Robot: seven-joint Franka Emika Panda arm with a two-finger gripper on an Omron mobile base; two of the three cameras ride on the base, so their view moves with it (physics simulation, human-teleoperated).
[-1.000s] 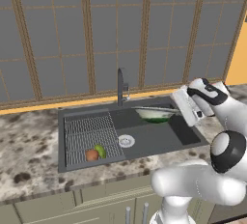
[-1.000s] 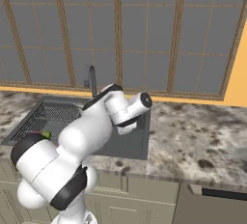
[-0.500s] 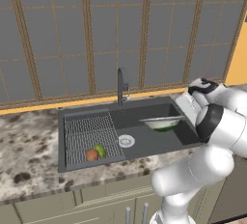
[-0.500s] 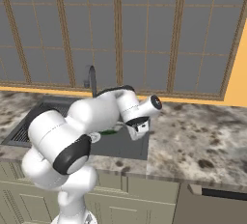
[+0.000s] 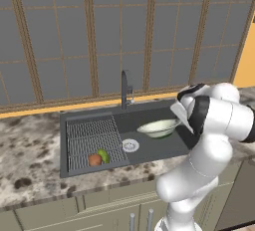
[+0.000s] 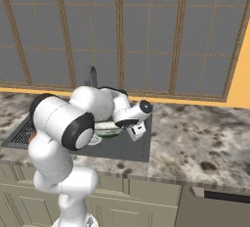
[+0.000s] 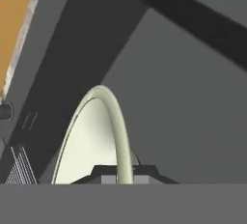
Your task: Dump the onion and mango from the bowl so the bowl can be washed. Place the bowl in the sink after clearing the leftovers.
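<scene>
Reddish-brown round onion [image 5: 94, 160] and green oblong mango [image 5: 103, 156] lie dumped on my dark grey sink's [image 5: 164, 145] rack; gripper [image 7: 124, 175] seemingly clamps the pale greenish-white ceramic bowl's [image 5: 158, 128] rim, release pending.

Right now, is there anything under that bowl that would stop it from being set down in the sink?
Nothing visible does. The gripper holds the bowl by its rim over the bare right part of the sink. The onion and mango lie on the rack at the left, clear of it.

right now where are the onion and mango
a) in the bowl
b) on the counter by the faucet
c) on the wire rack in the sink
c: the onion and mango lie side by side on the wire rack in the sink, apart from the bowl.
</scene>
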